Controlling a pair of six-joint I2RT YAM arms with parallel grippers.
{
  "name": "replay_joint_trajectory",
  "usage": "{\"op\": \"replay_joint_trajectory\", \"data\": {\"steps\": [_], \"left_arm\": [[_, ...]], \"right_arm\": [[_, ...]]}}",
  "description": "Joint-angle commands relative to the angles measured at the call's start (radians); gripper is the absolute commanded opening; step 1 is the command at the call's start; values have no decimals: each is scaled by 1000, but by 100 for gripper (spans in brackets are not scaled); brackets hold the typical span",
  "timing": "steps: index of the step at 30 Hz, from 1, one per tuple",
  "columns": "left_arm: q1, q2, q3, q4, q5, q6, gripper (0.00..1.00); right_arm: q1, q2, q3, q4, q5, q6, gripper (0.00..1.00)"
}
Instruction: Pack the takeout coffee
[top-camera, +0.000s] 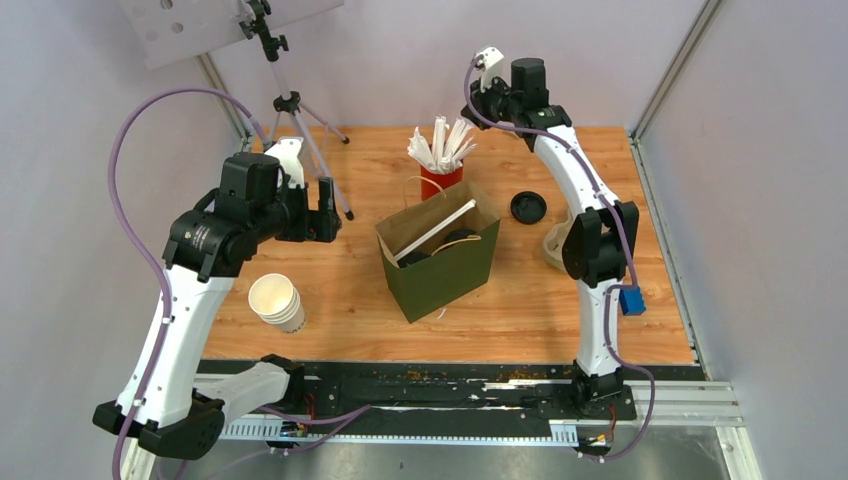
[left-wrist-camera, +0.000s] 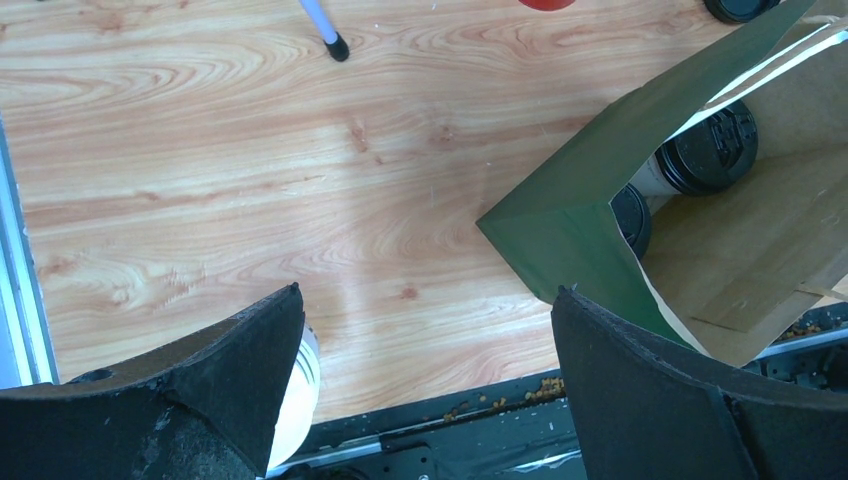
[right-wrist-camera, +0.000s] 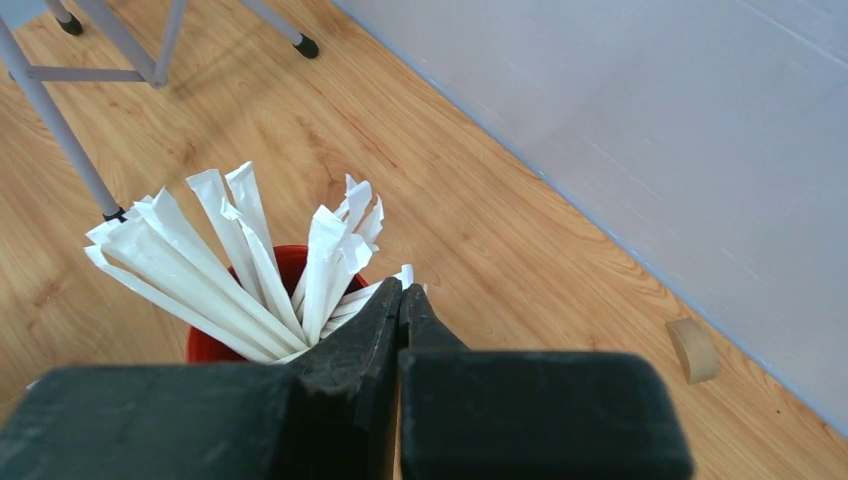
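A wood-grain desk is sitting between pale grey walls, with a tripod standing at its far left. Crumbs are lying along the black strip at its near edge. The coffee is sitting inside the green bag mid-desk. The left tool is hanging wide apart beside the bag. The right tool is pressing together over the red cup.
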Motion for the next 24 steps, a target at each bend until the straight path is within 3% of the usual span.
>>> {"op": "replay_joint_trajectory", "data": {"steps": [1,4,11,17,24], "left_arm": [[4,-19,-4,34,1,1,100],[4,-27,-6,31,-2,4,100],[4,-31,0,14,-5,4,100],[4,-33,0,11,-11,3,100],[4,-29,-1,16,-8,3,100]], "right_arm": [[4,-60,18,23,-46,-6,0],[4,-57,18,36,-26,11,0],[4,-28,34,-7,50,12,22],[4,-17,26,-70,86,15,23],[2,-9,26,-102,83,25,33]]}}
